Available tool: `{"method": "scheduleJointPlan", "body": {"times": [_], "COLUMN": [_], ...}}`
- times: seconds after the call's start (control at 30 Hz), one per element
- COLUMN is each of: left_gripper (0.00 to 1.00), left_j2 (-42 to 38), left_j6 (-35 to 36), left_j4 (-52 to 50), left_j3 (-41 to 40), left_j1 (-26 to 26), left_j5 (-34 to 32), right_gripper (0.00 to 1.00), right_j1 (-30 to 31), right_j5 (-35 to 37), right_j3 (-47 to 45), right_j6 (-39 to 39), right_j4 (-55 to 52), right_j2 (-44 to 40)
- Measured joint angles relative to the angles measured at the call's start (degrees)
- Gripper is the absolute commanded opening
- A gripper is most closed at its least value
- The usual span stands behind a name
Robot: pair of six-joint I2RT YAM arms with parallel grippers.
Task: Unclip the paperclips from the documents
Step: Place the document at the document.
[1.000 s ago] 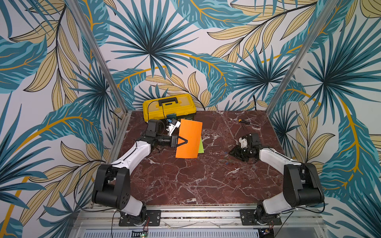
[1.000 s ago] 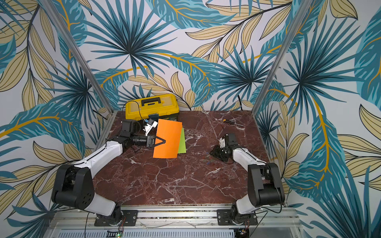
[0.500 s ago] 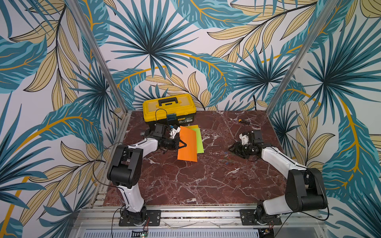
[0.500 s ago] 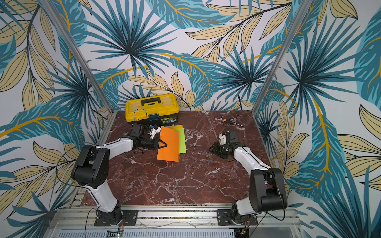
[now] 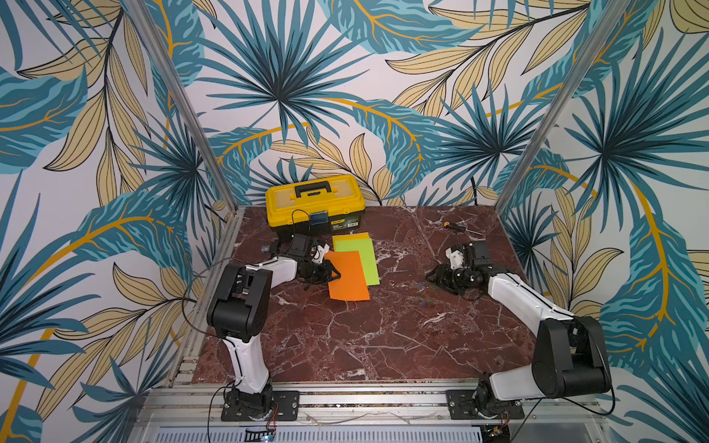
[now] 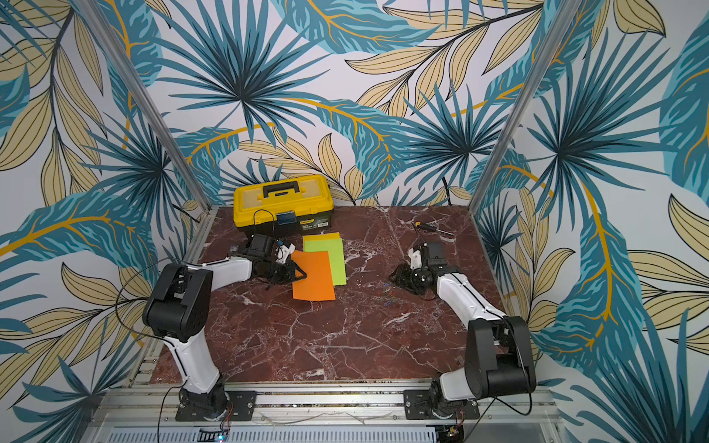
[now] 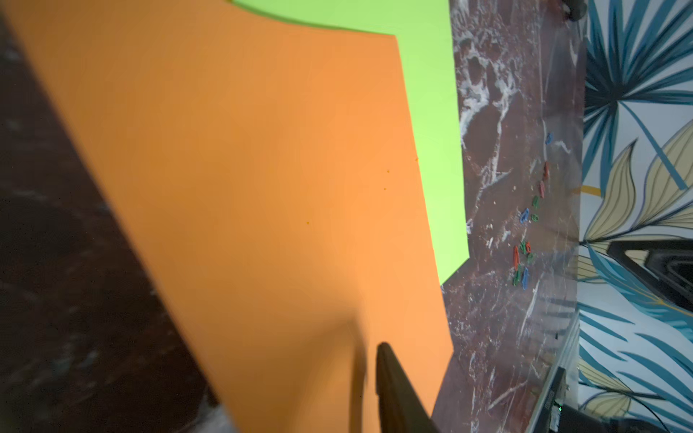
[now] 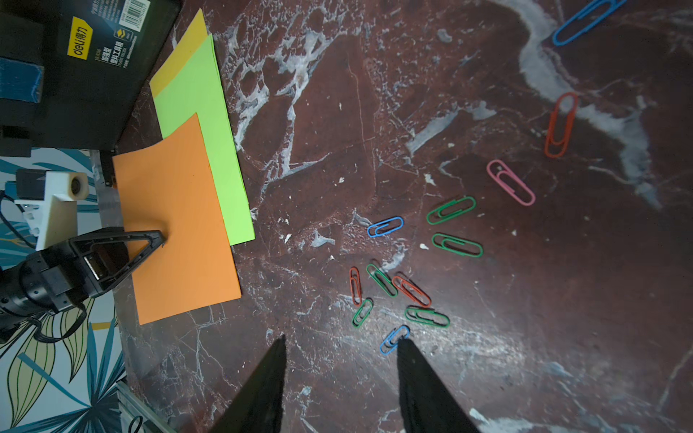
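Note:
Three documents lie overlapped by the toolbox: an orange sheet (image 5: 347,278) on top, a lime green one (image 5: 362,253) under it, and a yellow strip (image 5: 351,236) behind. No clip shows on them. My left gripper (image 5: 332,274) is at the orange sheet's left edge with that edge between its jaws. It is open: the one finger (image 7: 390,375) in sight stands just off the paper, and the other is hidden under the sheet. Loose paperclips (image 8: 412,292), red, green, blue and pink, lie scattered on the marble (image 5: 422,295). My right gripper (image 8: 341,341) hangs open and empty beside them, one fingertip next to a blue clip (image 8: 393,339).
A yellow-and-black toolbox (image 5: 314,203) stands against the back wall, just behind the sheets. A small yellow-handled screwdriver (image 5: 454,227) lies at the back right. Aluminium rails border the marble table at the left and front.
The orange sheet, held up on edge a second ago, has come down flat over the green one. My left jaws have parted. My right gripper has shifted slightly and opened a little wider.

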Motion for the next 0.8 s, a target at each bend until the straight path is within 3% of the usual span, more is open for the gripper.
{"method": "scheduleJointPlan", "body": {"times": [0.53,0.8], "left_gripper": [0.76,0.91], "left_j2": [-7.8,-19.9], "left_j6": [1.1,4.4], "left_j4": [-5.8,-1.3], "left_j3": [-2.1,-9.1], "left_j1": [-1.0,-1.2], "left_j5": [-19.8,-24.7], "right_gripper": [0.53,0.77], "right_j1": [0.0,0.0], "right_j5": [-0.1,2.9], "right_j3": [0.5,-0.1], "right_j6": [-1.8,-6.9], "right_j4": [-0.1,1.7], "right_j2": [0.0,-2.2]}}
